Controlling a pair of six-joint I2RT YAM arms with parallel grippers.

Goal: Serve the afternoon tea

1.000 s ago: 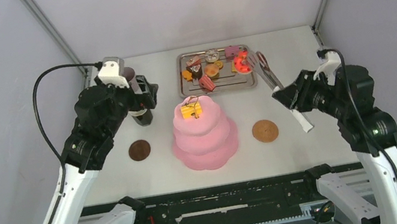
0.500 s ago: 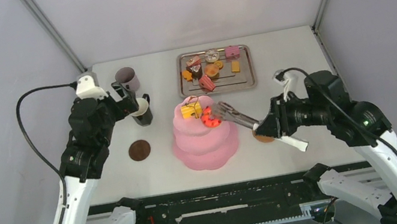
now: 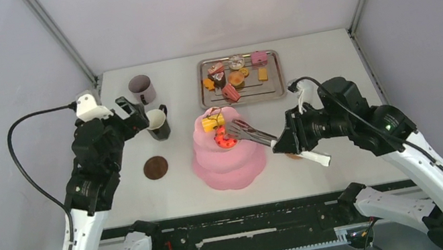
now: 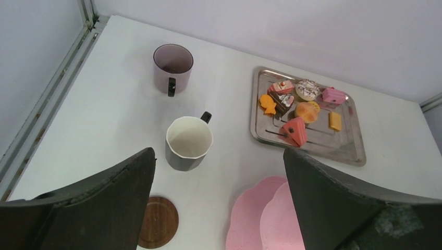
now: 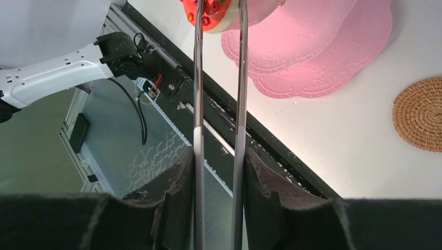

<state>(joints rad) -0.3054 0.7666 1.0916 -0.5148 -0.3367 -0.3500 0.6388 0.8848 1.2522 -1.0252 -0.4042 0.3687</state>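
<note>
Right pincer (image 5: 219, 166) clamps the tongs (image 5: 241, 78), which pinch a red cake (image 5: 212, 13), cut off at the frame's top, over the stand (image 5: 312, 47); whether it touches a tier is unclear. Left pincer (image 4: 219, 198) gapes empty near the black mug (image 4: 188, 143).

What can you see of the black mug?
The black mug is dark outside and white inside, with a faceted rim and a small loop handle pointing to the far right; it looks ceramic. It stands upright and empty on the white table, nearer than the mauve mug and beyond the brown coaster, not on it. Nothing touches it; the open left gripper hovers close by, apart from it.
</note>
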